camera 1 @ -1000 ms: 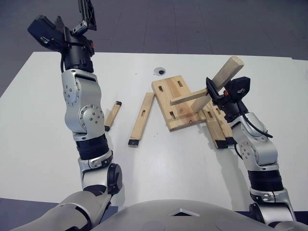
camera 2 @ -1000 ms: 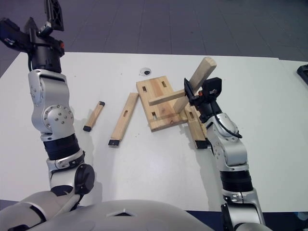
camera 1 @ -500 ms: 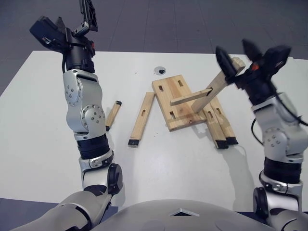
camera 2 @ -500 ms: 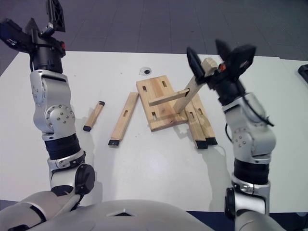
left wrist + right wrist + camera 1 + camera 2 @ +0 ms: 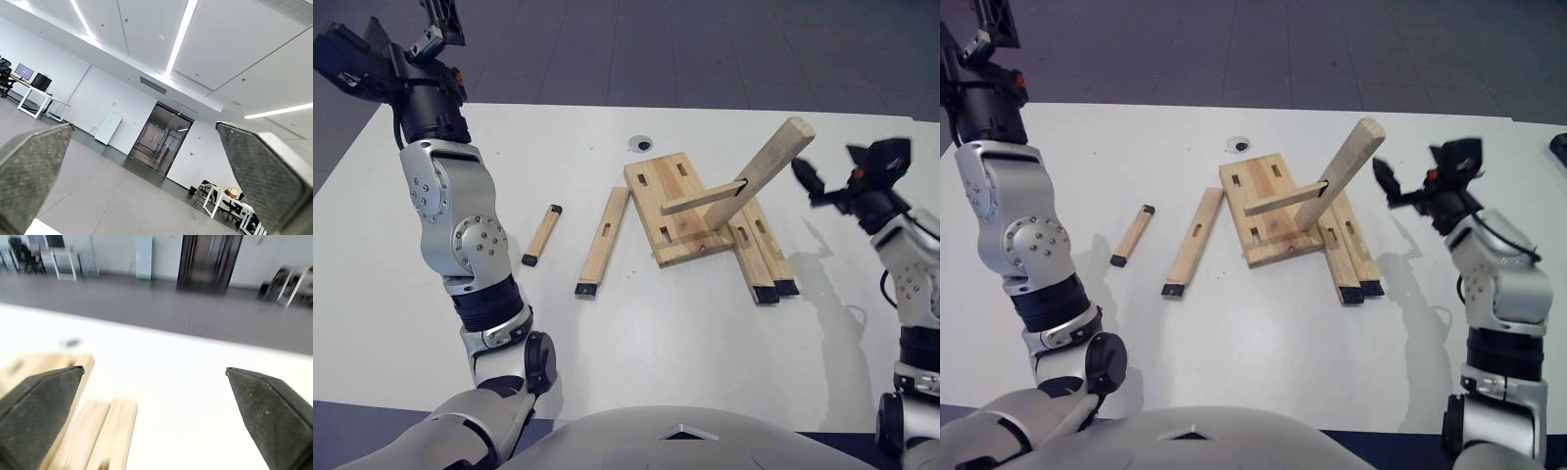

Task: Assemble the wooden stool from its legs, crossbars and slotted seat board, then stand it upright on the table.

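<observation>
The seat board [image 5: 677,206] lies flat in the middle of the white table [image 5: 636,333]. A leaning leg [image 5: 766,166] rises from it, tilted up to the right, and a crossbar [image 5: 703,200] juts left from that leg above the board. Two legs [image 5: 762,257] lie side by side at the board's right edge. Left of the board lies a loose leg [image 5: 604,238], and farther left a short crossbar [image 5: 542,234]. The right gripper [image 5: 847,168] hangs right of the leaning leg, fingers apart and empty. The left gripper [image 5: 396,34] is raised high at the far left, fingers wide apart.
</observation>
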Action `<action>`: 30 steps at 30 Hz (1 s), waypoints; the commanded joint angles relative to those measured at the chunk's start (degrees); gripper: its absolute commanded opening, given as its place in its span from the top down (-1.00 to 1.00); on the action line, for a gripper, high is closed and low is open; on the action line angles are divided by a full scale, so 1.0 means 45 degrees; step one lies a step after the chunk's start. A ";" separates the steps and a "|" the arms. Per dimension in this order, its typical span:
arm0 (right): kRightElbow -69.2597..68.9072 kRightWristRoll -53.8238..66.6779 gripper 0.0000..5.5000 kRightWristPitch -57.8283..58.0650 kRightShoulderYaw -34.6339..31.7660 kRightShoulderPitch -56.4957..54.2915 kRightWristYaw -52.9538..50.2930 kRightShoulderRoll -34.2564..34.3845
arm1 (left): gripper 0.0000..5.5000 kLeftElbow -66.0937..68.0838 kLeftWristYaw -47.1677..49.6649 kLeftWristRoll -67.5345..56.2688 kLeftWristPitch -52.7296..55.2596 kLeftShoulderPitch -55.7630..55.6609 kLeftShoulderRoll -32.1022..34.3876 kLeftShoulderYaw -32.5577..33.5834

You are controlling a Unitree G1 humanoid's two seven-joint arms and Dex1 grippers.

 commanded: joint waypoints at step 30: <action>0.0328 -0.3317 -0.21 0.3404 0.2075 -0.0291 0.1403 -0.0327 | -0.96 -0.0409 0.0644 0.0277 0.0853 0.0529 -0.0447 -0.0508</action>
